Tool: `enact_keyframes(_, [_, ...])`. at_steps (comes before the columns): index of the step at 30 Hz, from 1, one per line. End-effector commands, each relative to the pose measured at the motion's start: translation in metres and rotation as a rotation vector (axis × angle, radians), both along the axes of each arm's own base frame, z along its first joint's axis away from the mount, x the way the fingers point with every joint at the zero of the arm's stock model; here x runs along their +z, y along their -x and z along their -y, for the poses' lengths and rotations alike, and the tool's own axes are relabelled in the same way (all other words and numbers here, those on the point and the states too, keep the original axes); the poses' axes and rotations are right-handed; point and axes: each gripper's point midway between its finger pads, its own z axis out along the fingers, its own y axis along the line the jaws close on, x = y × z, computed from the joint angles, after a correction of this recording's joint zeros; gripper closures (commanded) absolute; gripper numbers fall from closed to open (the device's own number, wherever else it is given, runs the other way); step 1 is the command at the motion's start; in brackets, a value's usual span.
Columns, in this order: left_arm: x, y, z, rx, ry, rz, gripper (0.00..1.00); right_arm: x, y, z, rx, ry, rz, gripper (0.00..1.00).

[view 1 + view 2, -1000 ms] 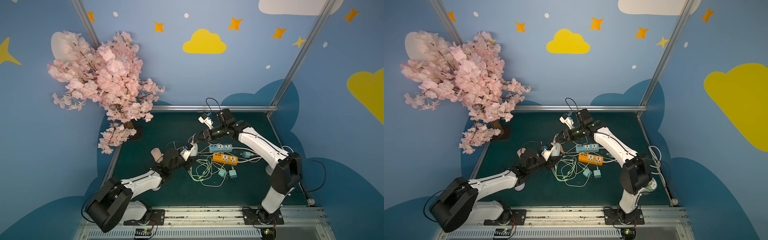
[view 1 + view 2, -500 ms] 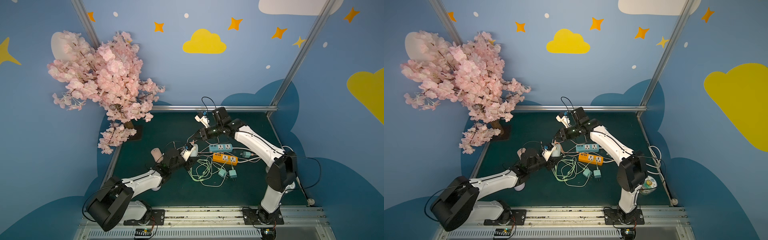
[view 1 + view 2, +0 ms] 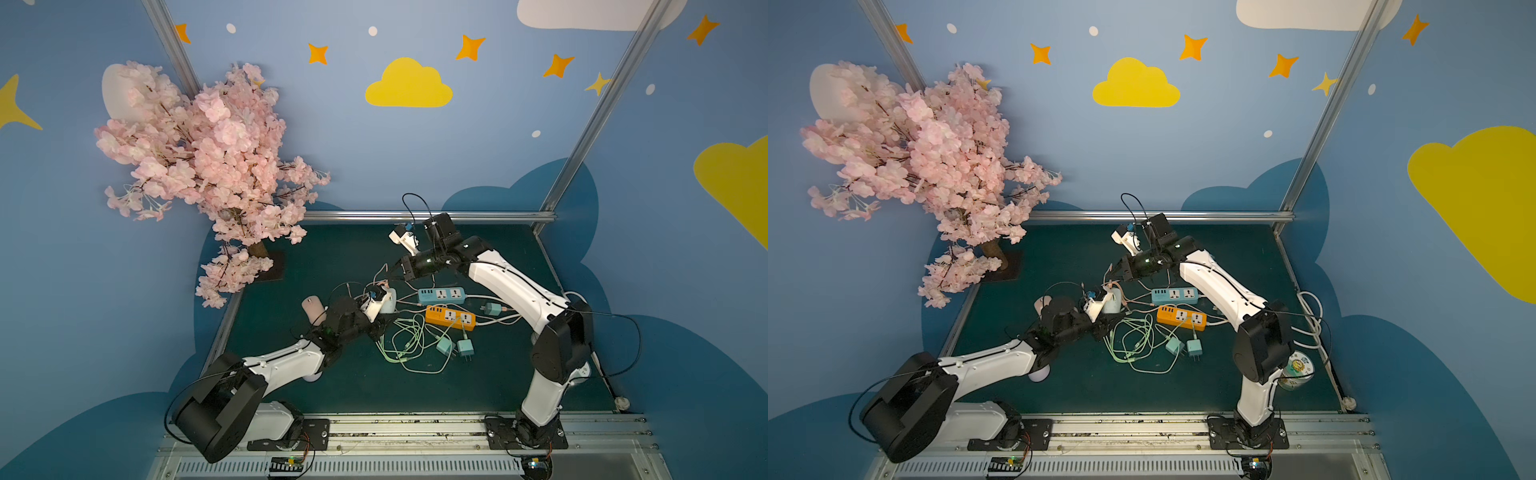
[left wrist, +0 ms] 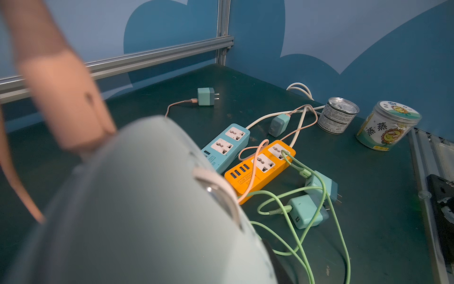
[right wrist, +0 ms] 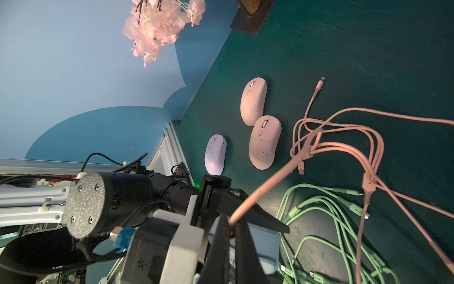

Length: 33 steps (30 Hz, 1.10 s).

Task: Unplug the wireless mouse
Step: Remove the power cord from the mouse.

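Left pincer [image 3: 381, 311] grasps the pale blue mouse [image 4: 137, 196], near the orange power strip [image 3: 451, 316]. Right pincer [image 5: 232, 228] is clenched on the pink cable [image 5: 267, 186] close to the mouse. Best to pull straight along the plug's line, with the mouse braced firmly and no twisting.

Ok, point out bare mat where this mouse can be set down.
Bare mat lies between the tree base and the back rail, and a wide strip between the green cables and the front rail. The middle, around the power strips and pink cable, is crowded; three mice sit by the left edge.
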Motion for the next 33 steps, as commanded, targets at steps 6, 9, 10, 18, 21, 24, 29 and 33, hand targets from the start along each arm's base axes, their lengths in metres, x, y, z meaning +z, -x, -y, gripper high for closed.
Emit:
enact_keyframes(6, [0.016,-0.001,0.003,-0.014,0.029,0.034,0.91,0.015,-0.010,0.013,-0.066,-0.035,-0.007,1.00])
enact_keyframes(9, [0.017,0.000,0.002,-0.014,0.032,0.039,0.91,0.019,-0.019,0.019,-0.110,-0.046,-0.008,1.00])
enact_keyframes(10, [0.017,0.000,0.002,-0.013,0.031,0.038,0.91,0.024,-0.015,0.017,-0.096,-0.049,0.002,1.00])
enact_keyframes(18, [0.018,0.000,0.001,-0.009,0.031,0.044,0.92,0.044,-0.002,0.010,-0.070,-0.048,0.056,1.00])
enact_keyframes(21, [0.018,0.001,0.001,-0.009,0.031,0.045,0.92,0.032,-0.015,0.019,-0.119,-0.005,0.048,1.00])
enact_keyframes(24, [0.018,0.001,0.001,-0.010,0.033,0.045,0.92,0.030,-0.017,0.018,-0.121,0.003,0.037,1.00])
enact_keyframes(29, [0.017,0.000,0.001,-0.011,0.029,0.046,0.92,0.046,0.003,0.000,-0.051,-0.006,0.080,1.00])
enact_keyframes(33, [0.016,0.000,0.002,-0.013,0.028,0.045,0.93,0.040,-0.003,0.004,-0.070,0.027,0.104,1.00])
